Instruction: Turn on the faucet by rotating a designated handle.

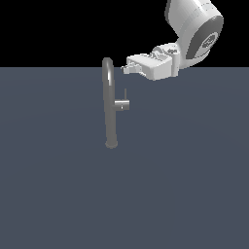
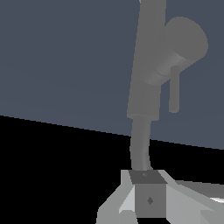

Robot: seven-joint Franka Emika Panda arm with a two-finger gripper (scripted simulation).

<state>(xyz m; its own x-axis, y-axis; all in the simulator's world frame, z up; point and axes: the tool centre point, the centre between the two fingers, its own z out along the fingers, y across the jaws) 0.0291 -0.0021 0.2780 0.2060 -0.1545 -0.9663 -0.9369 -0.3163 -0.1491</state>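
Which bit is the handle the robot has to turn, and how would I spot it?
Find the faucet, the tall grey pipe standing on the dark floor with its top arched over. About halfway up, a short fat stub sticks out toward the exterior view's right: that is the handle. Only it has a thin pin poking up from it.

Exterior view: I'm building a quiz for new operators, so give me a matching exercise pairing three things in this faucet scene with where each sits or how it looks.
Things:
1. faucet
2. handle
3. gripper

Descriptions:
A. short stub jutting sideways at mid-height, with a thin pin
B. white, up beside the arched top, touching nothing
C. tall grey pipe, arched over at the top

Pairs: 1-C, 2-A, 3-B
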